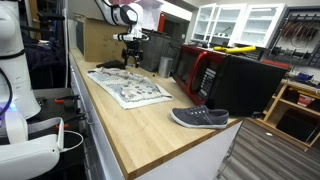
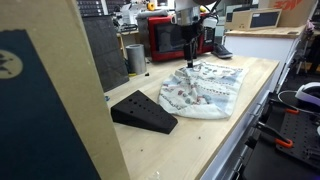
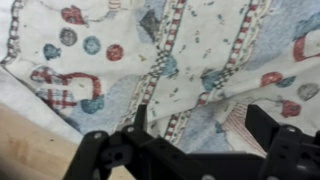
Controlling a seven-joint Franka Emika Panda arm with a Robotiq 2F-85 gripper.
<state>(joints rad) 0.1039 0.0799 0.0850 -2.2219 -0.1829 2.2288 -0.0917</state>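
Observation:
A patterned cloth [image 1: 130,88] [image 2: 204,90] lies spread on the wooden countertop [image 1: 150,125]. In the wrist view the cloth [image 3: 170,60] fills the picture, pale with blue, red and checked patches and a few folds. My gripper [image 3: 198,125] hangs just above the cloth's far end, its two black fingers [image 3: 262,125] wide apart with only fabric showing between them. In both exterior views the gripper [image 1: 131,57] [image 2: 192,62] points straight down over the cloth's edge. Nothing is held.
A grey shoe [image 1: 200,118] lies near the counter's front edge. A red-and-black microwave [image 1: 215,75] stands along the wall side, with a metal cup [image 1: 166,65] beside it. A black wedge [image 2: 143,111] rests on the counter next to the cloth.

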